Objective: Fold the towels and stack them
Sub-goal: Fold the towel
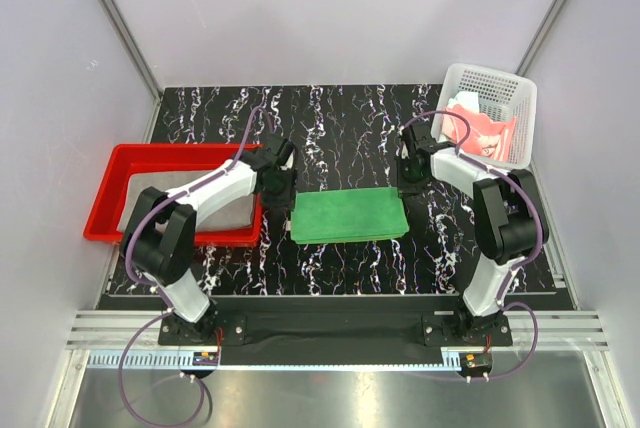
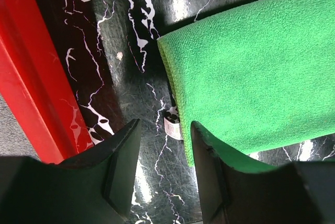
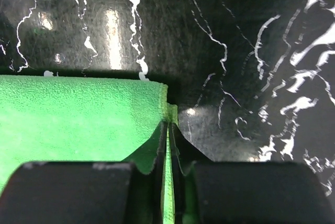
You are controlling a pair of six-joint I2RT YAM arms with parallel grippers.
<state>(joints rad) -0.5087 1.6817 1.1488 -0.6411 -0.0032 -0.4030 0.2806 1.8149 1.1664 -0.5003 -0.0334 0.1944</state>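
Overhead, centre of frame: the bright green towel (image 1: 348,215) lies folded flat on the black marbled table (image 1: 330,118), and I have an arm at each of its short ends. My right gripper (image 3: 168,124) is at the towel's upper right corner. Its fingers are pressed together there, and a sliver of green cloth shows pinched between them in the right wrist view.

My left gripper (image 2: 165,130) is at the opposite end with its fingers spread and nothing clamped. One finger hangs over bare table and the other over the towel's hem, with a small white label (image 2: 172,128) in the gap between them. I cannot tell whether either finger touches the cloth.

At the left of the overhead frame, the grey towel (image 1: 150,191) lies in the red tray (image 1: 108,183), partly hidden by my left arm. In the upper right corner, the salmon-pink towel (image 1: 482,133) sits bunched in the white basket (image 1: 520,88).
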